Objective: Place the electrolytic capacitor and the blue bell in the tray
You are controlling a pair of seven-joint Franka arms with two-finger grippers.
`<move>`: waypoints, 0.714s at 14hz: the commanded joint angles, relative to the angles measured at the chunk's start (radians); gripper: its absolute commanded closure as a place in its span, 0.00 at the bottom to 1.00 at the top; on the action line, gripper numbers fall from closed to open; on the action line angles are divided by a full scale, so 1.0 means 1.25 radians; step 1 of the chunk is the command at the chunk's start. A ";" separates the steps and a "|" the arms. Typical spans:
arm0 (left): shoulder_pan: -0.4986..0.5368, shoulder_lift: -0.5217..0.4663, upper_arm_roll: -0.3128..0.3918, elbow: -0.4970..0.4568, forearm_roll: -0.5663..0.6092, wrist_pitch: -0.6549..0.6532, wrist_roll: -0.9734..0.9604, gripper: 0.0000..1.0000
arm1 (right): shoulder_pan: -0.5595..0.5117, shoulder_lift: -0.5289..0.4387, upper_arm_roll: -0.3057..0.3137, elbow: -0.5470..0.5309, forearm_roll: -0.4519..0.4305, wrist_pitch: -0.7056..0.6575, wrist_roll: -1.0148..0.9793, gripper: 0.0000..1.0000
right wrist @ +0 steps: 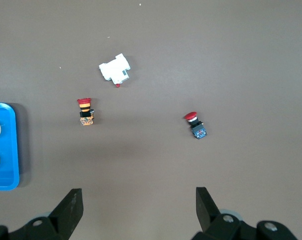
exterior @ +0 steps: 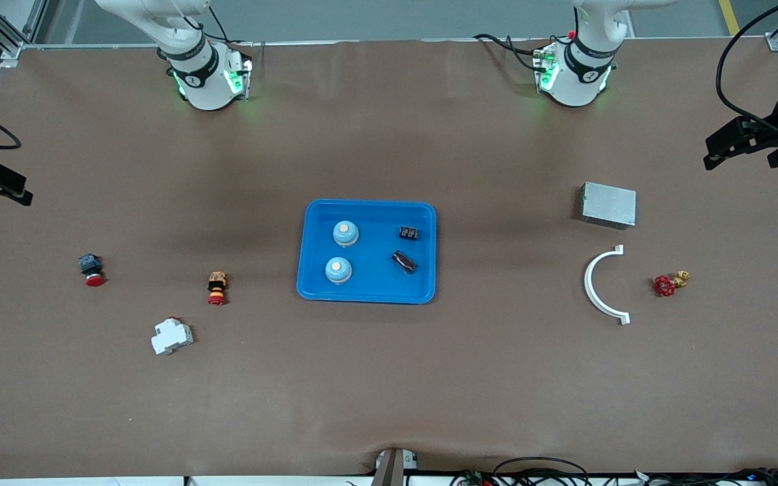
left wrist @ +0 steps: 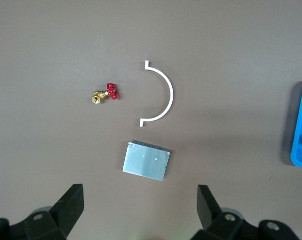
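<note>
Hovering spread wide and empty, left gripper (left wrist: 141, 210) over the grey metal box (left wrist: 146, 161), right gripper (right wrist: 138, 210) over bare mat near the red pushbuttons (right wrist: 195, 124), while electrolytic capacitor (exterior: 404, 261) and two blue bells (exterior: 345, 233) lie in the tray (exterior: 369, 295) mid-table.

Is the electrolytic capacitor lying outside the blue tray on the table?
No, the electrolytic capacitor lies inside the tray, beside two blue bells and a small black block.
</note>
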 commanded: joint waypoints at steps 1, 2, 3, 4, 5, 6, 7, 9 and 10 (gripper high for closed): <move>0.005 -0.011 0.000 -0.002 -0.004 -0.011 0.012 0.00 | -0.028 -0.036 0.015 -0.013 -0.002 -0.013 -0.011 0.00; 0.005 -0.011 0.000 -0.002 -0.004 -0.011 0.012 0.00 | -0.033 -0.041 0.015 -0.013 0.002 -0.022 -0.010 0.00; 0.005 -0.011 0.000 -0.002 -0.004 -0.011 0.012 0.00 | -0.032 -0.047 0.016 -0.015 0.004 -0.028 -0.002 0.00; 0.005 -0.011 0.000 -0.002 -0.004 -0.011 0.012 0.00 | -0.033 -0.052 0.016 -0.015 0.015 -0.030 0.004 0.00; 0.005 -0.011 0.000 -0.001 -0.004 -0.011 0.012 0.00 | -0.035 -0.054 0.014 -0.015 0.040 -0.042 0.006 0.00; 0.005 -0.011 0.000 -0.001 -0.004 -0.011 0.012 0.00 | -0.041 -0.057 0.015 -0.015 0.051 -0.050 0.008 0.00; 0.005 -0.011 0.000 0.000 -0.004 -0.014 0.011 0.00 | -0.043 -0.066 0.015 -0.016 0.054 -0.050 0.012 0.00; 0.005 -0.011 0.000 0.003 -0.004 -0.020 0.009 0.00 | -0.041 -0.071 0.018 -0.016 0.052 -0.051 0.021 0.00; 0.005 -0.009 0.000 0.011 -0.004 -0.020 0.000 0.00 | -0.041 -0.071 0.018 -0.016 0.052 -0.051 0.021 0.00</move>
